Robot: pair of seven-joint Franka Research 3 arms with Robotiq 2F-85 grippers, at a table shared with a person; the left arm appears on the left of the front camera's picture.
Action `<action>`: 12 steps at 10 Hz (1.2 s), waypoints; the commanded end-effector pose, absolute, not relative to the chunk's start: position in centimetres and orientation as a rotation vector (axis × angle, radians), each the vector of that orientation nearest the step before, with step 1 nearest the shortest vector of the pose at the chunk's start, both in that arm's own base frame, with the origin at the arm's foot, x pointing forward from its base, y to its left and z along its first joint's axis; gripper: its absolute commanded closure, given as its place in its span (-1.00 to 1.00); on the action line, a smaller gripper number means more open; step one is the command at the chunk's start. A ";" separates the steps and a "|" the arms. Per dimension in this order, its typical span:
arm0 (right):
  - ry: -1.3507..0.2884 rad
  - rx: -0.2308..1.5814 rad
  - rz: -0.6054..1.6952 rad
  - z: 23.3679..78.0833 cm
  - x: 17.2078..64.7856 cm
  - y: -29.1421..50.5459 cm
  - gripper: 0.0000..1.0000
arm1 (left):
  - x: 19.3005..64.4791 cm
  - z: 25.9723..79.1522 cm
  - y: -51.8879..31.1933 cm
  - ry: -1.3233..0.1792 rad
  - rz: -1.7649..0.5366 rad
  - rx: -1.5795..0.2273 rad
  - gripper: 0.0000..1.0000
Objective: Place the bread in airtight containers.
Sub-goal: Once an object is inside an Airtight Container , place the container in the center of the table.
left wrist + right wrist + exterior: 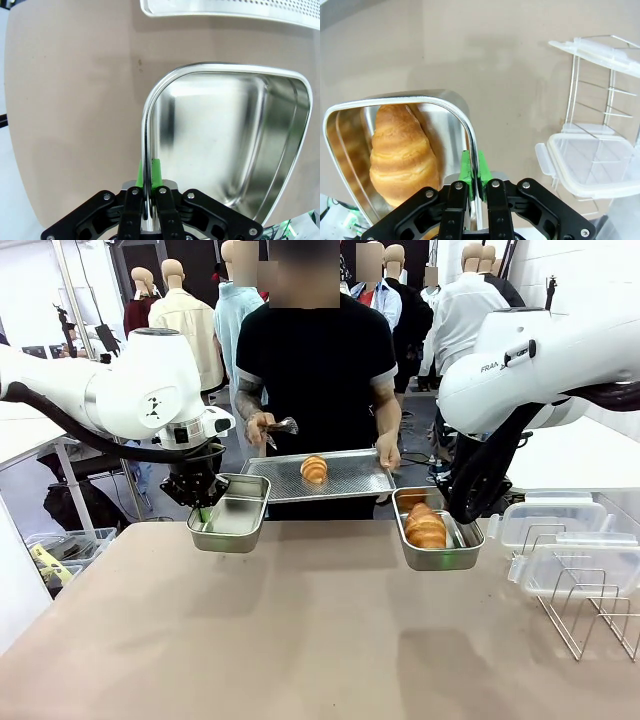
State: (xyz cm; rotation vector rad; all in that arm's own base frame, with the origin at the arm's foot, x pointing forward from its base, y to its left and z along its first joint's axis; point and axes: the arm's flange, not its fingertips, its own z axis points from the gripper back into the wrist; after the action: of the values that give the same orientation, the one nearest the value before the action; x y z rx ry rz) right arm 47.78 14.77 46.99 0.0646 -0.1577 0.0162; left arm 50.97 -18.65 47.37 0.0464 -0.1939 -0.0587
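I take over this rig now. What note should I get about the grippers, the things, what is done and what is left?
The left gripper is shut on the rim of the left pan, which is empty.
The right gripper is shut on the rim of the right pan, with bread inside.
The person holds the perforated tray with one roll and tongs.
Left: that roll into a pan; clear lids, by the wire rack, not yet on.
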 end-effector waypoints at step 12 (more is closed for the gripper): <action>-0.151 0.047 -0.004 38.0 54.2 13.9 1.00 | 50.9 47.8 -18.6 -0.212 -0.063 0.042 1.00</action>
State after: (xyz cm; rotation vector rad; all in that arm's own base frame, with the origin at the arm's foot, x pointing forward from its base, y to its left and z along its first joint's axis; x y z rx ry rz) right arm 52.71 13.77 37.68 0.0561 -0.1439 0.0013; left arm 50.95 -18.67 47.41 0.0462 -0.1948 -0.0591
